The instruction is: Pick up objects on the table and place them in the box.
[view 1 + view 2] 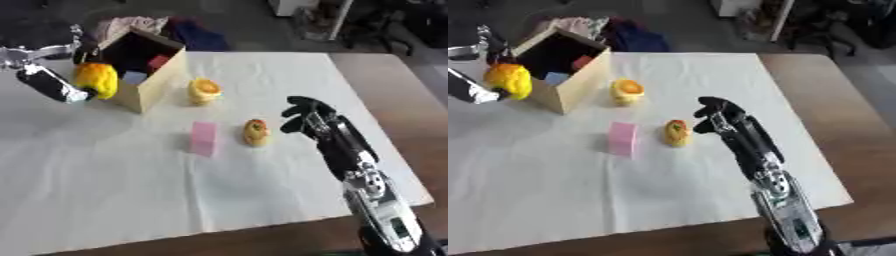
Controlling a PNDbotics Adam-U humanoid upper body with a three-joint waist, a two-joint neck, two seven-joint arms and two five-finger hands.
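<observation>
An open cardboard box [156,85] stands at the back left of the white cloth, with a red thing [158,62] and a pale blue thing [134,77] inside. My left hand [51,84] is just left of the box, raised and shut on a yellow, pepper-like object [96,79]. On the cloth lie a yellow-orange fruit-like piece [204,91] beside the box, a pink block [203,138], and a small orange-yellow fruit [255,132]. My right hand [308,116] hovers just right of the small fruit, fingers relaxed and bent, holding nothing.
The white cloth [105,190] covers most of the table. Bare brown wood [402,115] shows along the right side and front edge. A pile of clothes [140,24] lies behind the box, with dark furniture beyond the table.
</observation>
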